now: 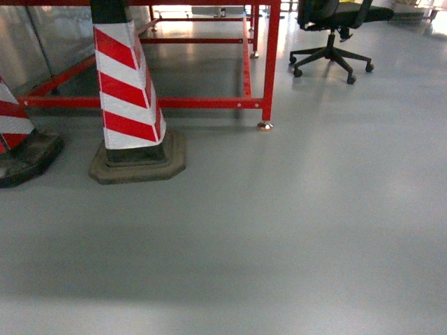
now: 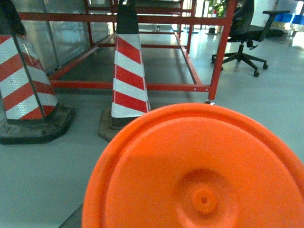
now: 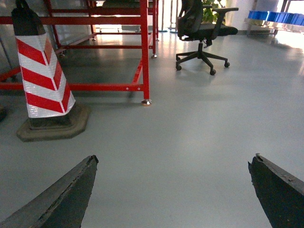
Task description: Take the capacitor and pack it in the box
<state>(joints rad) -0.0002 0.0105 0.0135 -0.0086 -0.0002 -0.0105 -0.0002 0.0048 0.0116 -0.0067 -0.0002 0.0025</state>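
- Right gripper (image 3: pixel 173 190): fingers (image 3: pixel 61 197) spread wide, nothing between them, bare grey floor (image 3: pixel 190 142) beneath.
- Left gripper: out of sight; a big orange disc (image 2: pixel 199 171) fills the left wrist view.
- Ahead of the right gripper: striped cone (image 3: pixel 45 80) to its left, red frame (image 3: pixel 145 52), office chair (image 3: pixel 202 33) farther off.
- Capacitor: the orange disc, held in the left gripper; box: in no view.

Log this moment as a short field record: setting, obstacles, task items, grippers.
setting: grey floor, robot facing a red metal frame
obstacles: red-and-white striped cone on a dark base just ahead, second cone at far left, black office chair behind right
task items: capacitor (the orange disc) held in the left gripper, box in no view
left wrist view: large orange round disc fills the lower part; gripper hidden
right gripper: fingers wide apart, nothing between them, over bare floor
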